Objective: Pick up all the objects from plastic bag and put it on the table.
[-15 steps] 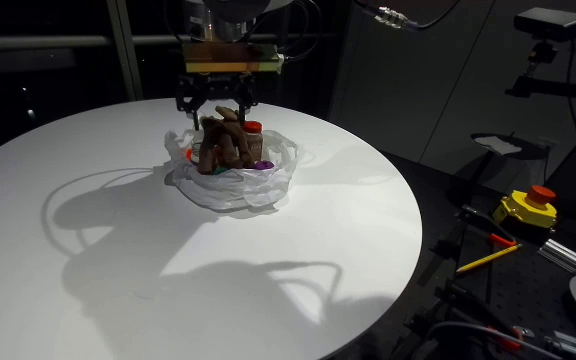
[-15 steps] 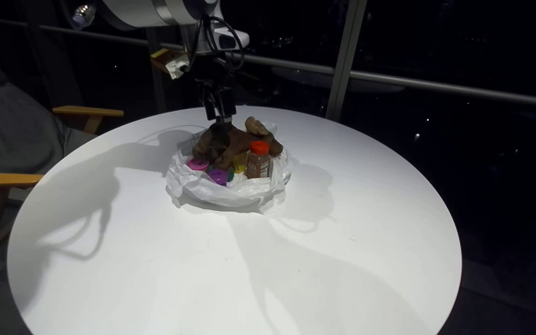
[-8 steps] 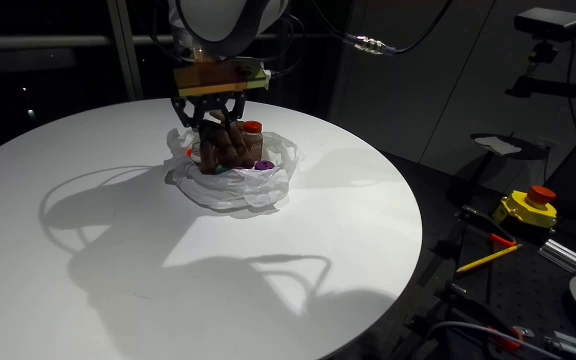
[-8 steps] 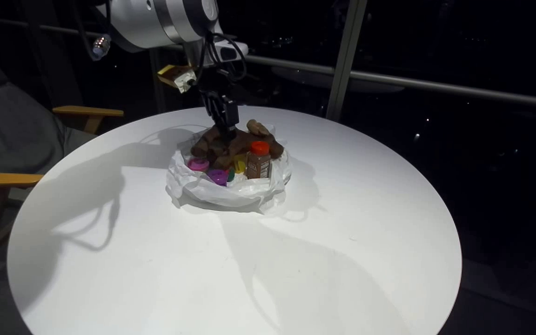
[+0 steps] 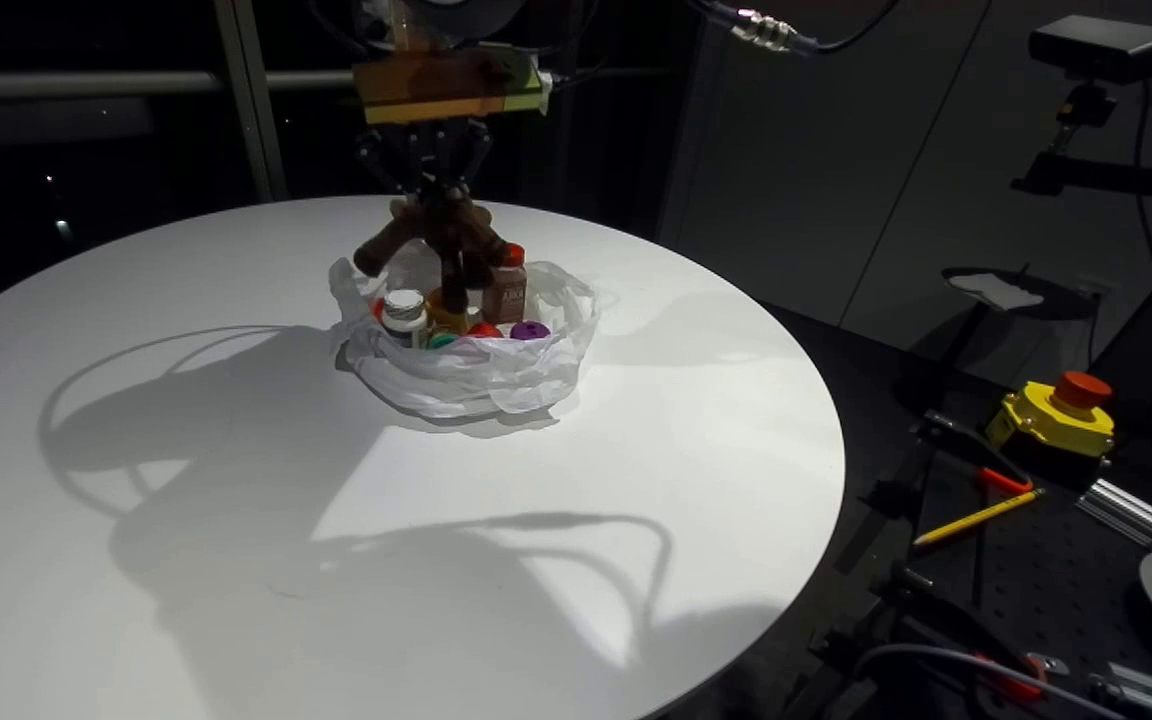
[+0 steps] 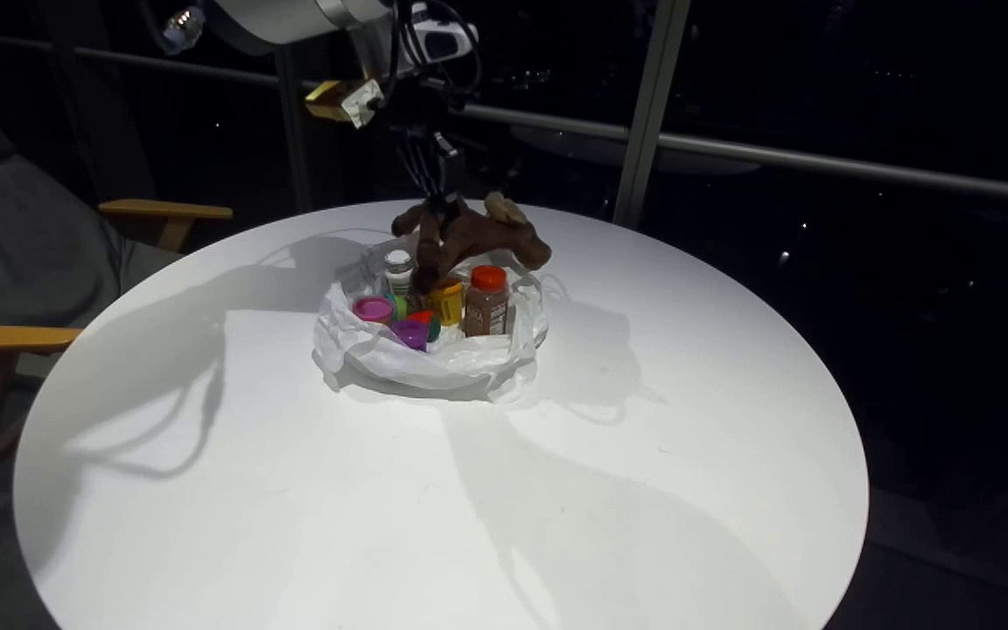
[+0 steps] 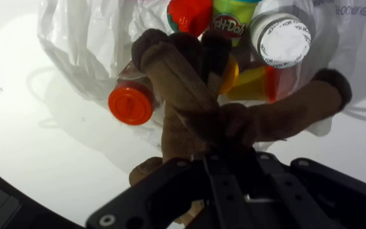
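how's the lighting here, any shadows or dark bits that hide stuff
Both exterior views: broad shadows cross the white table, and the black fingers are hard to make out; wrist view: the brown plush figure gets darker beside the fingers.

A brown plush toy (image 6: 473, 241) hangs, limbs splayed, over the open, crumpled white plastic bag (image 5: 466, 385) on the round white table (image 5: 716, 470). Inside the bag, a red-capped brown bottle (image 6: 486, 308) stands upright beside an orange-yellow tub (image 6: 449, 303); near them are a white-capped bottle (image 7: 284, 41), a yellow-green Play-Doh can (image 7: 233, 17), a red-lidded yellow tub (image 7: 249, 85), a pink-topped tub (image 6: 373, 309), a purple can (image 6: 412, 332) and a red-and-green piece (image 7: 191, 16).
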`<state>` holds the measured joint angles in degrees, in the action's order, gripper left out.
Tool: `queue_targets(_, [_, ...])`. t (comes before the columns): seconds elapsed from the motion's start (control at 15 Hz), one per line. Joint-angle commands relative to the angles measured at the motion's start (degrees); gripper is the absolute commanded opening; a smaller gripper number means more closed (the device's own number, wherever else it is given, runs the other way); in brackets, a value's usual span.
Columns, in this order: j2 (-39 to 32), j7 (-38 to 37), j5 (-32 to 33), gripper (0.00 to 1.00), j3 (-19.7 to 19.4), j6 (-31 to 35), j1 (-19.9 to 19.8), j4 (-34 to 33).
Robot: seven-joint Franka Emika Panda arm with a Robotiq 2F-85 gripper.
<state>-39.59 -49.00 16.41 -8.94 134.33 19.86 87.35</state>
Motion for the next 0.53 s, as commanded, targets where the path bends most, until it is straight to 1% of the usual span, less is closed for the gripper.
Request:
queue_targets(0.0, [11.56,2.74,3.38,0.09,-0.32,-0.60,-0.52,7.81])
queue_targets(0.27, [22.41,8.28,7.67,0.09,0.14,-3.44,-3.33,15.40])
queue_targets(0.47, [29.94,14.14,9.64,0.09,0.78,-6.55,-7.31,23.39])
